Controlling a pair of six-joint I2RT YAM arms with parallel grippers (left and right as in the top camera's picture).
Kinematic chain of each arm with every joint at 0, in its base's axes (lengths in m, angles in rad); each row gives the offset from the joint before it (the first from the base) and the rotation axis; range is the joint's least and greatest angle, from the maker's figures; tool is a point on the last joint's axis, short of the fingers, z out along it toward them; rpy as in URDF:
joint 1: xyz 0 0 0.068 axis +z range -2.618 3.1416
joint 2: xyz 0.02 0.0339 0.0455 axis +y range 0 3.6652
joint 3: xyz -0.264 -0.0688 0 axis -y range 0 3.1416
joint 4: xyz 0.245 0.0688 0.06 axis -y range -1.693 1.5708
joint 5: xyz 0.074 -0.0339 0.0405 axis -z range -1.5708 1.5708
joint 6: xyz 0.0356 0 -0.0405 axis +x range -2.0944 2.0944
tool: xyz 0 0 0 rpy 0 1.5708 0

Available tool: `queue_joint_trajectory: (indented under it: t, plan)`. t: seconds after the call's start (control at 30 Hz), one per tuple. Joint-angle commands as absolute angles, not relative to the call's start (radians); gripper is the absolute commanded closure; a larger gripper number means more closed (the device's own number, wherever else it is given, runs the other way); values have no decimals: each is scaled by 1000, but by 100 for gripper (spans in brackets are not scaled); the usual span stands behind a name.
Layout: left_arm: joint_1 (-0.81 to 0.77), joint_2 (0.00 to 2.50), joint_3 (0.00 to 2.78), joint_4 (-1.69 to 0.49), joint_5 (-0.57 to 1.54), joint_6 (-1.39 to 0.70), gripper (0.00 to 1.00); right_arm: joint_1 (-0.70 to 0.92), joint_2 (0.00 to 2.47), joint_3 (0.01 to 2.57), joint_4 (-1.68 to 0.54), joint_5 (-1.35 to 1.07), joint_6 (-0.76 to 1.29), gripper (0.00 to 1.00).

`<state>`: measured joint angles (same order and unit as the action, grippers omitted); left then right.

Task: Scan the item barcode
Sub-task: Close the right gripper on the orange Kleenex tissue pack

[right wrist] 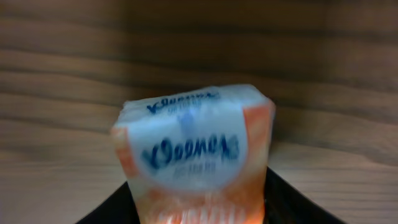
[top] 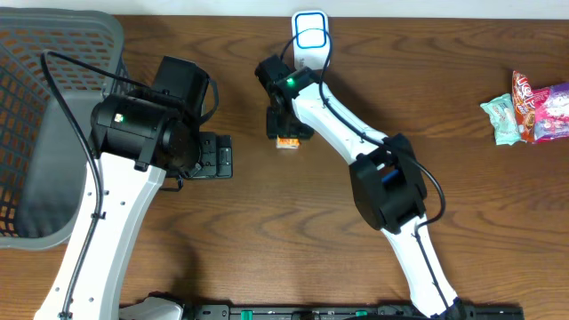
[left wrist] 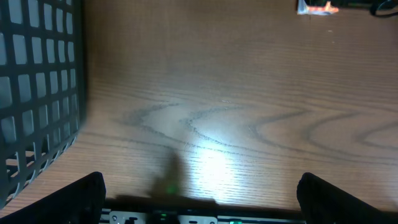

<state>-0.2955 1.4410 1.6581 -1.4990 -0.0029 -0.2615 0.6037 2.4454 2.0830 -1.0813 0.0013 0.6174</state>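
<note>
Grey plastic mesh basket (top: pixel 53 53) stands at the far left of the wooden worktop (top: pixel 267 249). The left arm reaches in just to its right. The left claw (top: pixel 216 156) is spread wide and holds nothing; in the left wrist view its two black fingers (left wrist: pixel 87 193) sit at opposite lower corners, with bare wood between them.

Right of that, near the middle of the worktop, is the task item, a white and orange Kleenex tissue pack (top: pixel 286 142). The right claw (top: pixel 286 132) is directly over it. In the right wrist view, which is blurred, the pack fills the centre and the dark fingers (right wrist: pixel 292 202) meet its lower sides on both flanks, but the claw is still part open and not yet clamped on the pack. Whether the pack is clear of the wood cannot be told.

Just behind and slightly right of the pack, at the far edge, stands a white barcode scanner (top: pixel 311 36), apart from the pack. Well away at the right edge lies a cluster of snack packets (top: pixel 533 107).
</note>
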Motion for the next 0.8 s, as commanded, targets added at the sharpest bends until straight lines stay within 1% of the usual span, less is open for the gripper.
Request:
queue_joint_trajectory:
  t: [0.0,0.07,0.33,0.43,0.57,0.63,0.7,0.77]
  plan:
    - [-291,1444,1655,-1502,-9,-263,2,606,2471,2077,-1144,86,636,57]
    - [-291,1444,1655,-1502,-9,-263,2,601,2462,2078,-1205,106,635,58]
    - [-291,1444,1655,-1502,-9,-263,2,574,2411,2079,-1411,161,634,53]
    - [-291,1444,1655,-1502,-9,-263,2,573,2389,2080,-1446,189,631,47]
    - [-291,1444,1655,-1502,-9,-263,2,574,2362,2080,-1454,216,599,34]
    - [-291,1444,1655,-1502,-9,-263,2,574,2358,2080,-1454,215,574,31]
    - [-291,1444,1655,-1502,-9,-263,2,574,2358,2080,-1455,201,537,32]
    - [-291,1444,1655,-1502,-9,-263,2,574,2358,2079,-1456,170,492,39]
